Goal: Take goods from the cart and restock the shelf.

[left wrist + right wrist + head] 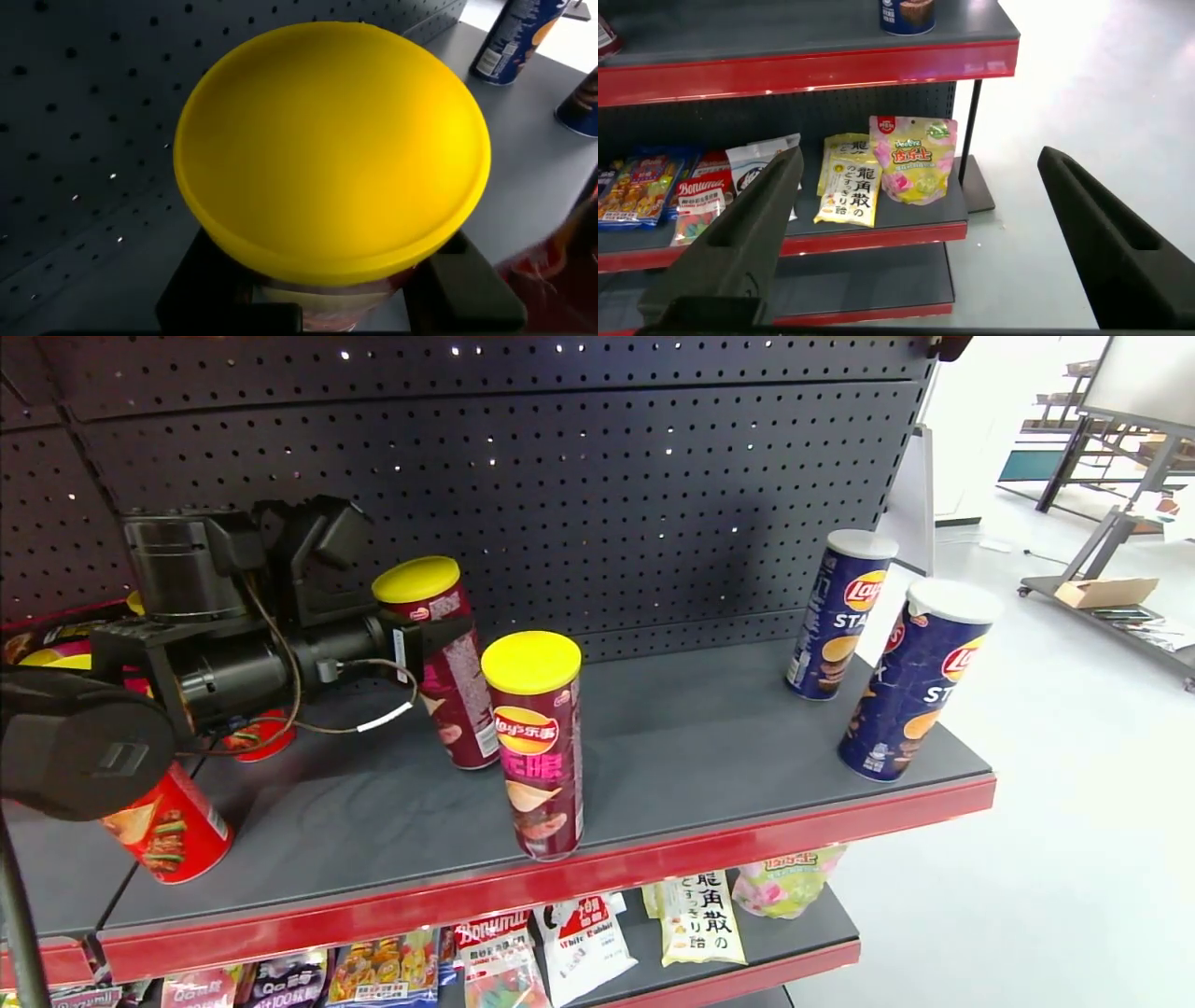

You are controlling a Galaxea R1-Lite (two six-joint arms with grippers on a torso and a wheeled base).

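Yellow-lidded maroon chip can (462, 709) is gripped near its top by the left gripper (425, 639), towards the rear of the grey shelf (700, 747). A second maroon can (539, 747) is seen just beside it, nearer the red edge. Two blue cans (837, 616) are stood well apart, at the right end. The right gripper (920, 163) is held wide open and empty, before the snack bags (850, 182) on the lower shelf (878, 238).
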